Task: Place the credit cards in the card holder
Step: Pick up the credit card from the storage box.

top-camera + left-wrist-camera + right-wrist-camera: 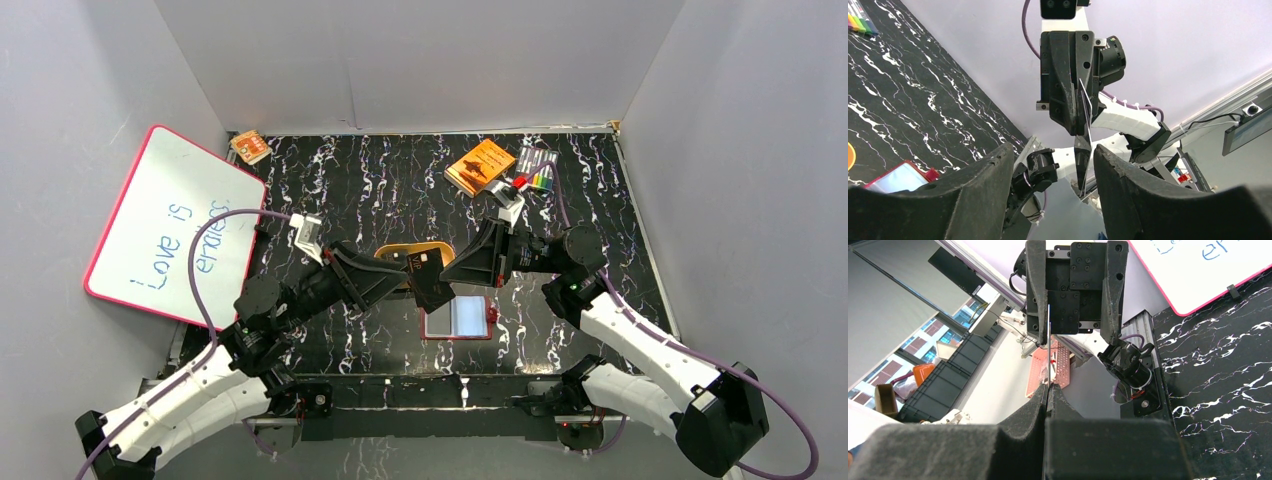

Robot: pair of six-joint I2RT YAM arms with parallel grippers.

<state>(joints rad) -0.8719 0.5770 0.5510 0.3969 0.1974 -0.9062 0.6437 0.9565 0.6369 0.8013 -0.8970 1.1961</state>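
Above the black marbled table, over the open card holder lying flat (pale pockets up), my right gripper is clamped on 2 credit cards. They stand edge-on between the wide-spread fingers of my left gripper; I judge a mid-air handover, so next the left must close squarely before the right lets go.

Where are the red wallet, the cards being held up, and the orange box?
card holder (460, 316): top external view, on its pale open inside.
credit cards (1083, 162): left wrist view, on their dark lower face.
orange box (480, 166): top external view, on its printed top.
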